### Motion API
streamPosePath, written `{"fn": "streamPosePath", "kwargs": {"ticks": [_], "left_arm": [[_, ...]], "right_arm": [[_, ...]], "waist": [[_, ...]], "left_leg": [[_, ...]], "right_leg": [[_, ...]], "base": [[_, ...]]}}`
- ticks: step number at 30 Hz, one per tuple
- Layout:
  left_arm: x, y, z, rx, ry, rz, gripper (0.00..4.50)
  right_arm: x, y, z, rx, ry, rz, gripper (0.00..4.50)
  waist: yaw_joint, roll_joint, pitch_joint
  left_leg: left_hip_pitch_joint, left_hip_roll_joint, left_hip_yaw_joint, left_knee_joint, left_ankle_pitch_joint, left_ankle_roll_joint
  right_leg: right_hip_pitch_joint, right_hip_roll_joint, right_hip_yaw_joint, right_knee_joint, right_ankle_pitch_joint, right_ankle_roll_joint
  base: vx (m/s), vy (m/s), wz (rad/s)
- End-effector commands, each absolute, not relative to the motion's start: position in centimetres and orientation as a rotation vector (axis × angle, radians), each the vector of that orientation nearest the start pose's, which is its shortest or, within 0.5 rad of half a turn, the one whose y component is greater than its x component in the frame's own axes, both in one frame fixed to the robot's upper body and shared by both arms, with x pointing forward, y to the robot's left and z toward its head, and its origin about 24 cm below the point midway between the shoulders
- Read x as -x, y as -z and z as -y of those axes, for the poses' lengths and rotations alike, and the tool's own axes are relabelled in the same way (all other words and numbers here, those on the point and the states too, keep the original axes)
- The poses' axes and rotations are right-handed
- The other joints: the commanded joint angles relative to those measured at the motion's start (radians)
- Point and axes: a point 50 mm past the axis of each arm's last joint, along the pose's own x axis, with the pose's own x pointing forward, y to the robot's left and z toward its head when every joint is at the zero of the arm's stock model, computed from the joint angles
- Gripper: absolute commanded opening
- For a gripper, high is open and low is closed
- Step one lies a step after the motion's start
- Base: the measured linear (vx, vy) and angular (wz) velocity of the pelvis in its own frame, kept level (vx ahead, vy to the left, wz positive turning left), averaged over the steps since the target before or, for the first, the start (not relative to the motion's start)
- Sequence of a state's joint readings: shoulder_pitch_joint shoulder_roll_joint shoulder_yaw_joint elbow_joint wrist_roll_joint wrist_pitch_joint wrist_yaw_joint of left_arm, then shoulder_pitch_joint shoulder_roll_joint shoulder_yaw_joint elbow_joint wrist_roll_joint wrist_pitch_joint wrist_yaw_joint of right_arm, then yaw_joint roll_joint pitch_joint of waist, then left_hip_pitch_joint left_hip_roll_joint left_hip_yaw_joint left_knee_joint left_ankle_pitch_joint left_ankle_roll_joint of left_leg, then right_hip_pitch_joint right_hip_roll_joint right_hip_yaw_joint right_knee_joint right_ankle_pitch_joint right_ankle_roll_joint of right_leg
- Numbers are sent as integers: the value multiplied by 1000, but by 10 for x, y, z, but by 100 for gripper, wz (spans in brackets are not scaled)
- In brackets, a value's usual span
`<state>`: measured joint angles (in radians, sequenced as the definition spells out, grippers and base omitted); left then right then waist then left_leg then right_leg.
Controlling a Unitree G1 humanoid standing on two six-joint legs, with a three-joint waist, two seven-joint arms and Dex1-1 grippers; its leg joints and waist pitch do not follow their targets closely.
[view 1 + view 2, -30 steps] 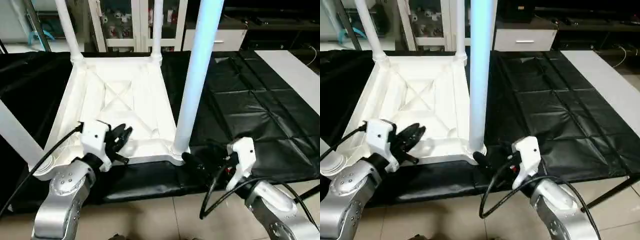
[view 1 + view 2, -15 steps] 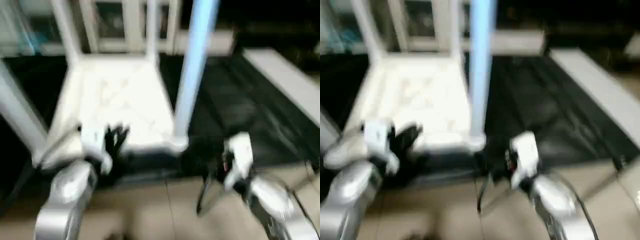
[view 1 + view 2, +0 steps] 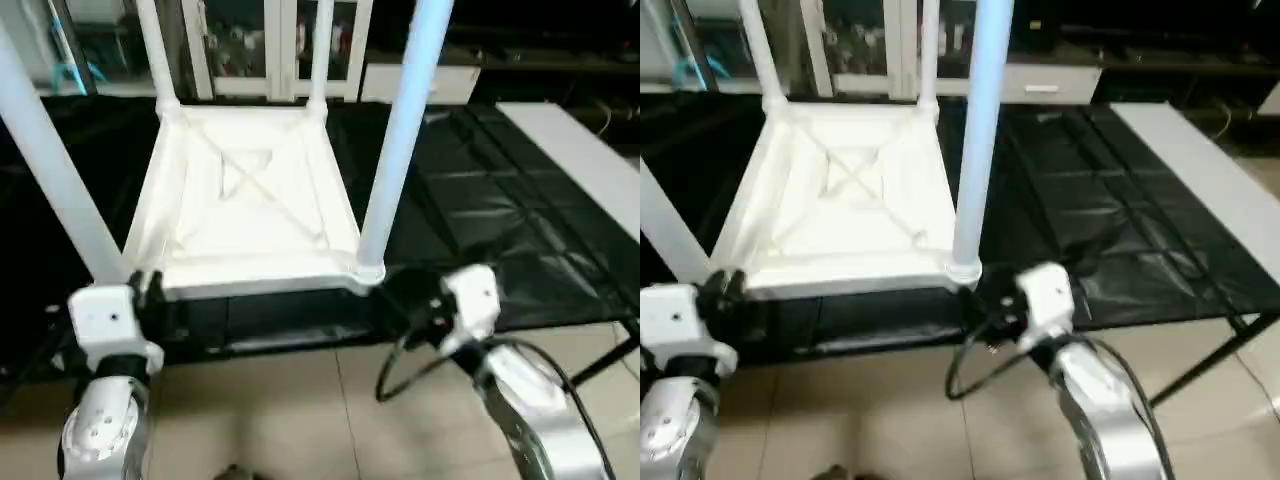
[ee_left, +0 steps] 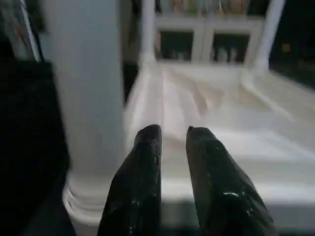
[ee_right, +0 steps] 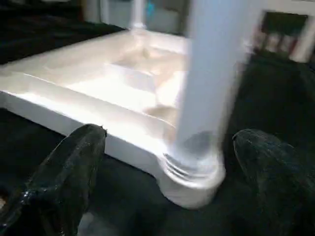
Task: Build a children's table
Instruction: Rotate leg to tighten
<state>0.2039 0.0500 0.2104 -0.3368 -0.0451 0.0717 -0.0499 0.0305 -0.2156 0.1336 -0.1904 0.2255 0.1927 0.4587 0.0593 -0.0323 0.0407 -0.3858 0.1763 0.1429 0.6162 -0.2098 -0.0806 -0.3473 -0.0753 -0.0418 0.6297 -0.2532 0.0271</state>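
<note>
The children's table (image 3: 250,200) lies upside down on the black-covered work table (image 3: 480,200), with its ribbed X-braced underside up. Its legs stand in the corner sockets: near left (image 3: 60,170), near right (image 3: 400,140) and two at the back (image 3: 320,50). My left gripper (image 3: 145,290) hangs by the near-left corner. In the left wrist view its fingers (image 4: 142,167) stand a narrow gap apart with nothing between them. My right gripper (image 5: 170,132) is wide open before the near-right leg's base (image 5: 194,167), one finger on each side and clear of it.
A white panel (image 3: 570,150) lies on the work table's right side. Cabinets and shelves stand behind the table. Tiled floor (image 3: 330,420) shows below the near edge, where a black cable (image 3: 395,375) loops from my right arm.
The camera has shifted. My left gripper has drawn back from over the top's near rim to the near-left corner. My right gripper stays by the near-right leg.
</note>
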Motion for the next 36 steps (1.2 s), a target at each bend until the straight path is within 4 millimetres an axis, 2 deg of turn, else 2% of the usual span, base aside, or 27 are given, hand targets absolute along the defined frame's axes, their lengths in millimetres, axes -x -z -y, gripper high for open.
{"fn": "streamPosePath", "kwargs": {"ticks": [1,2,3,4,5,6,8,10,14,16,17,19,21,22,26,27,30,32,35,36], "left_arm": [[-205,-80,-216,-64,-210,123,136],[-204,-83,-216,-74,-219,152,143],[-203,-86,-218,-93,-237,172,143],[-202,-94,-224,-115,-276,230,156],[-202,-94,-224,-115,-276,230,156],[-202,-97,-225,-118,-287,245,175],[-201,-100,-227,-126,-290,263,188],[-200,-101,-227,-135,-290,278,212],[-197,-99,-227,-122,-276,279,246],[-196,-100,-230,-122,-292,288,263],[-196,-100,-231,-120,-294,289,263],[-198,-101,-232,-107,-299,299,284],[-199,-101,-233,-98,-304,301,298],[-201,-102,-235,-84,-312,304,304],[-208,-105,-240,-45,-313,312,342],[-212,-106,-242,-37,-304,310,349],[-221,-109,-250,-25,-269,289,364],[-226,-111,-255,-28,-259,277,394],[-236,-114,-262,-22,-213,252,403],[-236,-114,-262,-22,-213,252,427]], "right_arm": [[-237,-61,129,-35,-645,-48,450],[-236,-62,126,-80,-692,-33,450],[-236,-63,125,-94,-710,-23,450],[-237,-66,122,-124,-739,-6,450],[-237,-66,122,-124,-739,-6,450],[-238,-66,122,-131,-748,0,450],[-240,-66,121,-137,-755,9,450],[-241,-66,120,-137,-755,15,450],[-240,-65,120,-162,-744,30,450],[-239,-66,120,-165,-742,35,450],[-238,-66,120,-168,-742,38,450],[-236,-65,120,-174,-742,41,450],[-236,-65,120,-177,-740,41,450],[-235,-65,120,-182,-735,43,450],[-235,-66,120,-188,-718,51,450],[-235,-66,121,-188,-715,52,450],[-235,-65,120,-191,-713,53,450],[-235,-65,120,-193,-714,52,450],[-235,-65,118,-197,-715,53,450],[-235,-65,118,-197,-715,53,450]], "waist": [[1,14,-30],[3,10,-33],[3,9,-33],[4,3,-36],[5,6,-38],[5,7,-39],[7,4,-41],[10,5,-42],[17,5,-40],[21,8,-38],[23,15,-37],[28,12,-36],[31,12,-36],[32,15,-36],[32,15,-37],[31,15,-38],[30,19,-41],[30,19,-42],[30,21,-43],[31,21,-45]], "left_leg": [[15,56,-22,-112,-336,-17],[16,57,-22,-114,-310,-17],[14,54,-21,-112,-314,-14],[13,55,-21,-110,-300,-5],[13,54,-21,-109,-288,1],[13,56,-21,-108,-264,6],[15,56,-20,-105,-231,11],[16,55,-16,-103,-200,19],[17,55,-15,-105,-215,16],[21,56,-15,-109,-259,0],[22,56,-16,-110,-268,-5],[23,56,-15,-112,-297,-17],[25,56,-14,-113,-303,-21],[25,56,-15,-114,-312,-27],[25,53,-15,-113,-310,-34],[21,53,-17,-115,-300,-35],[23,50,-16,-111,-271,-37],[23,50,-16,-111,-257,-36],[25,48,-15,-110,-244,-37],[27,47,-14,-109,-241,-36]], "right_leg": [[1,-60,41,-97,-181,-105],[3,-56,38,-90,-107,-110],[4,-56,38,-88,-94,-109],[7,-57,39,-86,-57,-109],[8,-57,39,-83,-35,-113],[9,-58,38,-81,3,-117],[11,-58,37,-76,54,-122],[12,-58,37,-75,89,-126],[13,-58,37,-76,68,-122],[9,-58,39,-81,13,-117],[8,-58,39,-80,3,-115],[6,-58,41,-85,-34,-107],[3,-57,42,-86,-42,-105],[3,-57,41,-87,-53,-104],[2,-56,42,-86,-48,-101],[6,-57,40,-83,-38,-101],[4,-55,40,-78,2,-103],[5,-54,39,-75,26,-108],[5,-52,38,-73,50,-112],[4,-52,38,-72,53,-113]], "base": [[0,0,0],[0,0,0],[54,21,-3],[0,0,0],[0,0,0],[0,0,0],[0,0,0],[0,0,0],[0,0,0],[0,0,0],[0,0,0],[0,0,0],[0,0,0],[0,0,0],[0,0,0],[0,0,0],[0,0,0],[0,0,0],[0,0,0],[0,0,0]]}}
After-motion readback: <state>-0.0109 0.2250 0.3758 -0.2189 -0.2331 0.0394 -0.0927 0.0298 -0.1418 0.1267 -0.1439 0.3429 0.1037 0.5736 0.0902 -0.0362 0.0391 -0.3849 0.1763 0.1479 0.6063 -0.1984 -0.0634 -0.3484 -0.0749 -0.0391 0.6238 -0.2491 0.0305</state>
